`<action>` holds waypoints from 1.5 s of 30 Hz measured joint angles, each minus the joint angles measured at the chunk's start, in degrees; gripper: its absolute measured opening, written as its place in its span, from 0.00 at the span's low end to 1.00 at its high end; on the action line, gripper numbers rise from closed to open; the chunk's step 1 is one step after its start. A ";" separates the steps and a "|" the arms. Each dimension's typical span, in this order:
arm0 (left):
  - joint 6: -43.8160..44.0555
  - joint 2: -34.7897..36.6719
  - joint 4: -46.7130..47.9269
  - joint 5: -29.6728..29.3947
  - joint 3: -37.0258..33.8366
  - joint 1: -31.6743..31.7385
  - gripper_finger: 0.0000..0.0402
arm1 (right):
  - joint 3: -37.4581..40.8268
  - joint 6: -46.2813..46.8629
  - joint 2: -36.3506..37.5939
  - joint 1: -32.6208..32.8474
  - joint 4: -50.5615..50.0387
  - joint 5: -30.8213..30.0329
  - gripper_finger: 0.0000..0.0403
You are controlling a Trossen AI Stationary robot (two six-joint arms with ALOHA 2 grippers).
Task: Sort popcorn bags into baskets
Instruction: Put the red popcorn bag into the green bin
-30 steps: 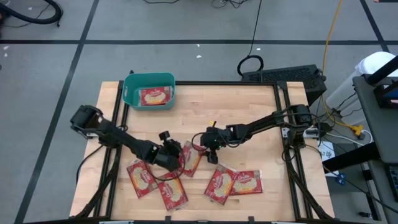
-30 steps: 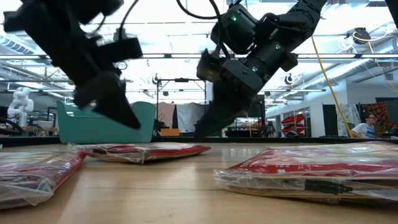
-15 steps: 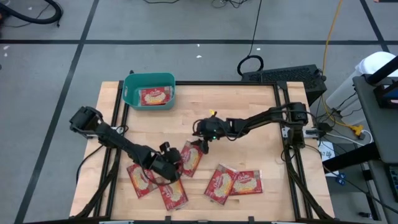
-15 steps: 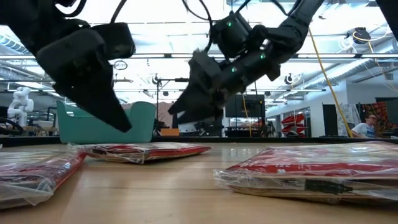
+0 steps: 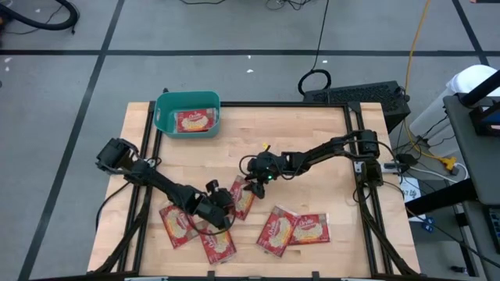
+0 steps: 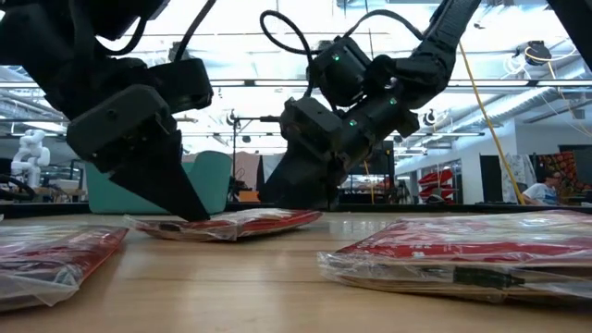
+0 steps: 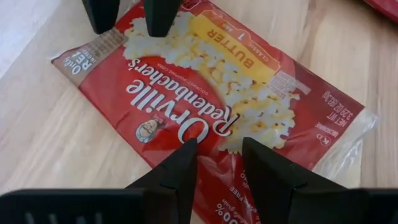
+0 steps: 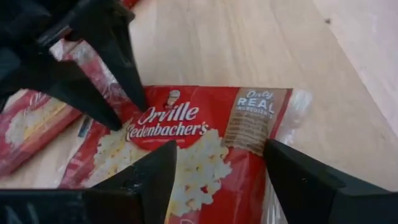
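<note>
High view: you have both arms meeting over one popcorn bag (image 5: 241, 199) near the middle of the table (image 5: 312, 148). The left gripper (image 5: 221, 204) sits at the bag's near-left end, the right gripper (image 5: 251, 184) at its far end. The teal basket (image 5: 162, 112) stands at the far-left corner with one bag (image 5: 194, 121) lying inside. Four more bags lie loose along the near edge: two on the left (image 5: 178, 225) (image 5: 218, 243), two overlapping on the right (image 5: 276, 231) (image 5: 310, 229).

Low view: you see the left gripper (image 6: 190, 205) with its tips down on the flat bag (image 6: 227, 223), and the right gripper (image 6: 296, 199) low at the bag's other end. The basket (image 6: 215, 176) shows behind them. Other bags (image 6: 462, 250) (image 6: 51, 254) lie in the foreground.

Left wrist view: your left fingers (image 7: 180, 171) are partly spread, tips resting on the bag's (image 7: 211, 112) printed face, not pinching it. The right arm's tips (image 7: 158, 15) touch the opposite end.

Right wrist view: your right fingers (image 8: 146, 180) are about half open, over the bag's printed face. The left arm's fingers (image 8: 118, 50) press on the far end. Another bag (image 8: 31, 127) lies beside it.
</note>
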State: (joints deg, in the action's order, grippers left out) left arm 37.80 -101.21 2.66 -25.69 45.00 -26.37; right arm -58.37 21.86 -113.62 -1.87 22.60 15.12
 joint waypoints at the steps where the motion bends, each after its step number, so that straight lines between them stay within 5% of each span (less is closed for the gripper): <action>1: -0.36 0.00 0.09 0.00 -0.01 -0.02 0.33 | 0.04 -0.83 0.00 0.00 0.57 0.82 0.56; 22: -2.83 -0.13 1.05 -2.61 -0.12 -0.06 0.33 | 0.02 -4.72 0.17 -0.75 3.73 9.55 0.01; 37: -3.26 -0.20 2.05 -4.22 -0.17 0.00 0.33 | -0.04 -6.12 6.54 -3.16 -14.73 10.55 0.04; 45: -4.41 -0.20 1.91 -4.27 -0.17 -0.01 0.33 | -0.02 -1.22 6.51 -3.28 -16.20 5.83 0.31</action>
State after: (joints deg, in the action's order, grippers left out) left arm 33.39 -101.41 4.57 -29.96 44.84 -26.38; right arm -58.39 20.64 -107.11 -5.15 6.40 20.95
